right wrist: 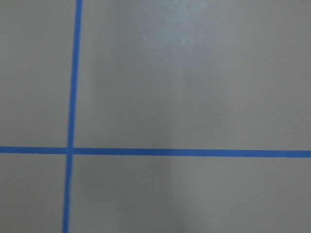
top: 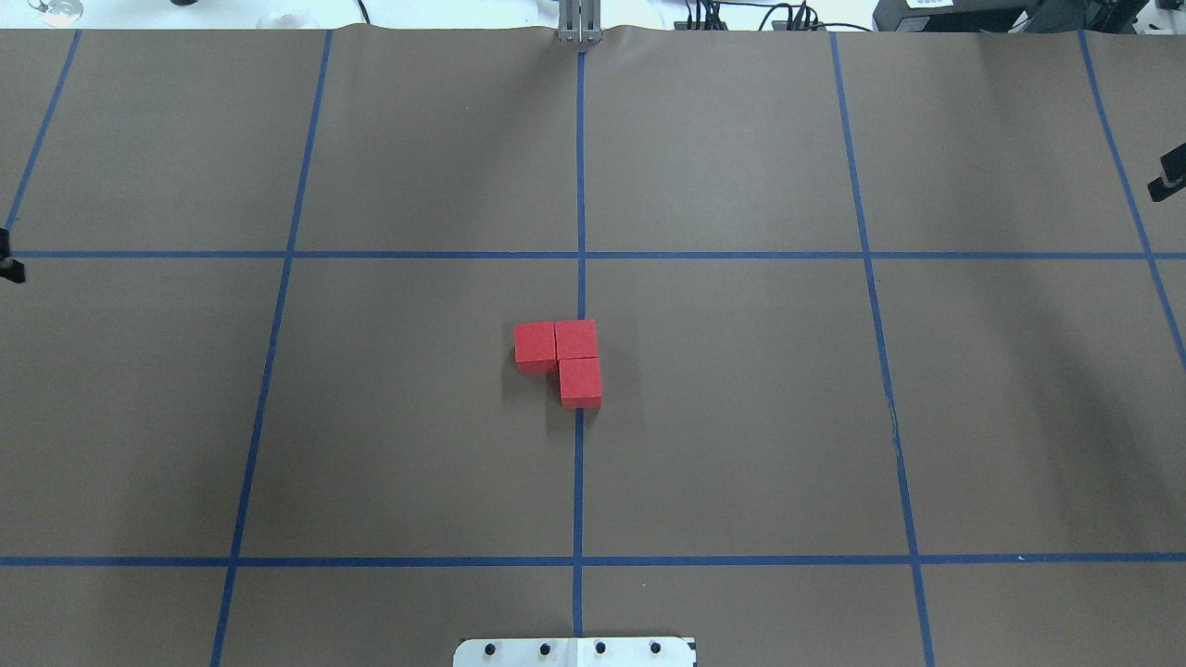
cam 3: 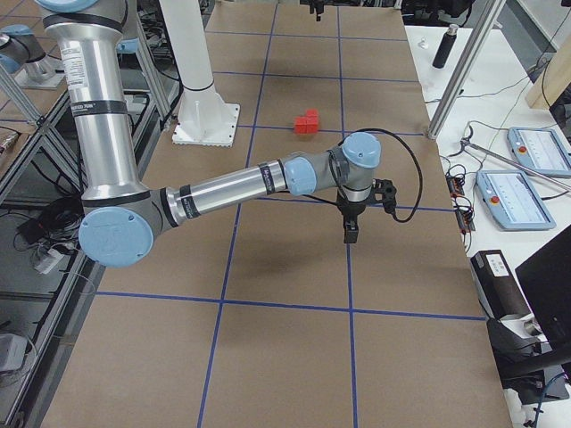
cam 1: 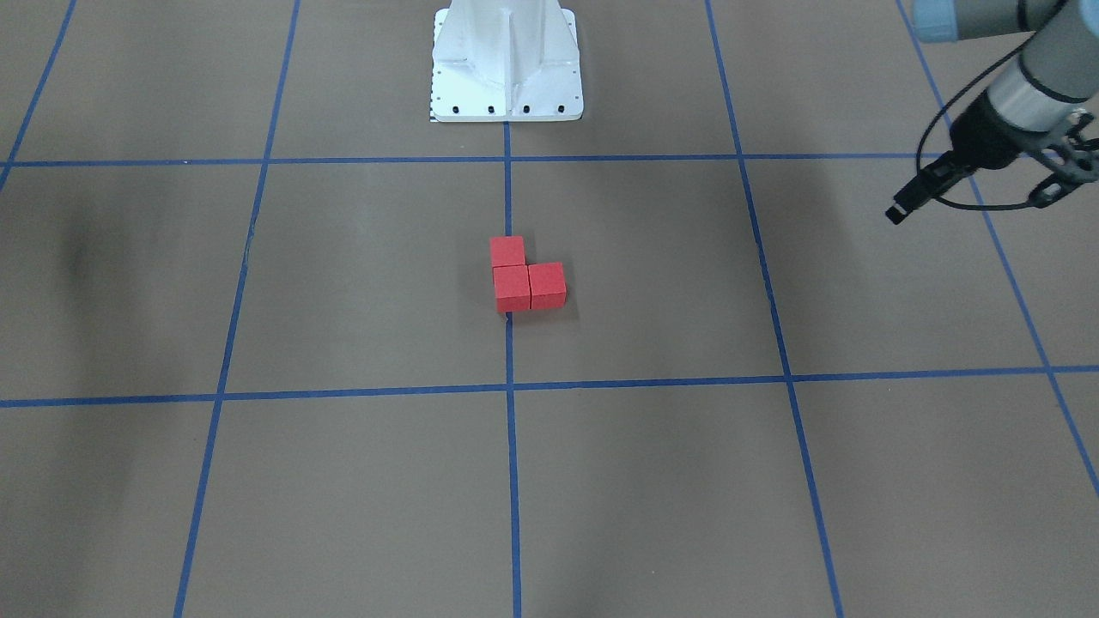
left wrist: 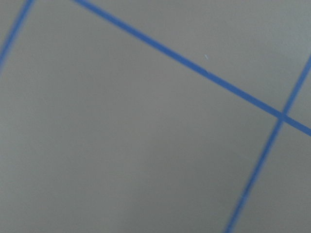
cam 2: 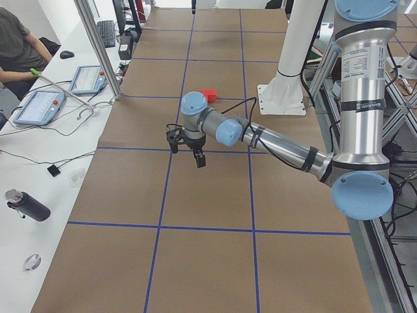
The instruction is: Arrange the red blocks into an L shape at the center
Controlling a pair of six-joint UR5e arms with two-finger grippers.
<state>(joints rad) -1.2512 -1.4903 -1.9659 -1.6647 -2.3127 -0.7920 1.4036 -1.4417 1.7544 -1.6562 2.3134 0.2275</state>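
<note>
Three red blocks (cam 1: 525, 279) sit touching in an L shape on the brown floor at the center, on the blue tape line (top: 579, 463). They also show in the overhead view (top: 561, 357). My left gripper (cam 1: 970, 206) hovers far to the side, open and empty, with its fingers spread wide. It also shows in the exterior left view (cam 2: 186, 149). My right gripper (cam 3: 368, 214) hangs above the floor on the opposite side, far from the blocks. Only one of its fingertips (top: 1167, 176) shows overhead, so I cannot tell whether it is open or shut. Both wrist views show only floor and tape.
The white metal base (cam 1: 506, 77) stands behind the blocks, and its edge shows overhead (top: 574, 651). A side bench with tablets (cam 2: 39, 104), a bottle (cam 2: 26, 205) and a seated person lies beyond the floor's edge. Metal frame posts (cam 3: 459, 67) stand at the sides.
</note>
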